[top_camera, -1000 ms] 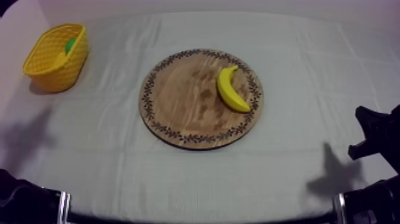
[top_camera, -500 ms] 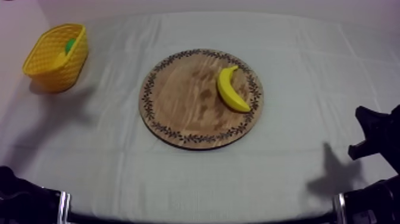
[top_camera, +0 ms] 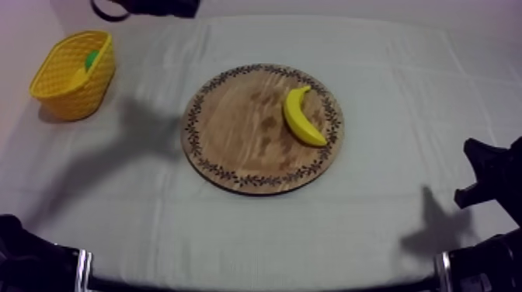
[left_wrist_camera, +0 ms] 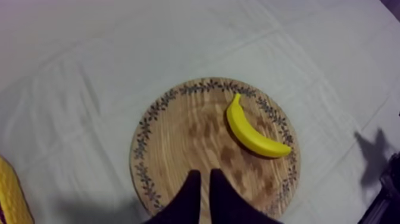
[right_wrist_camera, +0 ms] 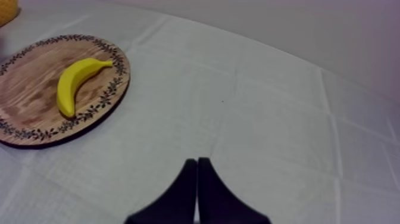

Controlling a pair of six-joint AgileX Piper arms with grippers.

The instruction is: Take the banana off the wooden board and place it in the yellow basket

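**Banana lies on the board, both claws closed on nothing**

Top view: The round wooden board sits in the middle of the cloth-covered table. The banana lies on the board's right half, inside the patterned rim, with its stem end toward the far side. The yellow basket stands well apart from it at the far left, and a green item of a kind I cannot tell rests inside. The left arm shows as a black shape at the far edge, between basket and board. The right arm sits low at the right edge, away from the board.

Left wrist view: The left gripper hangs above the near rim of the board, its two black fingers lying together as a narrow wedge with nothing between them. The banana lies beyond the fingertips and off to one side, untouched. A strip of the basket shows beside the board.

Right wrist view: The right gripper is over bare cloth, fingers pressed together and holding nothing. The board with the banana lies well apart from it
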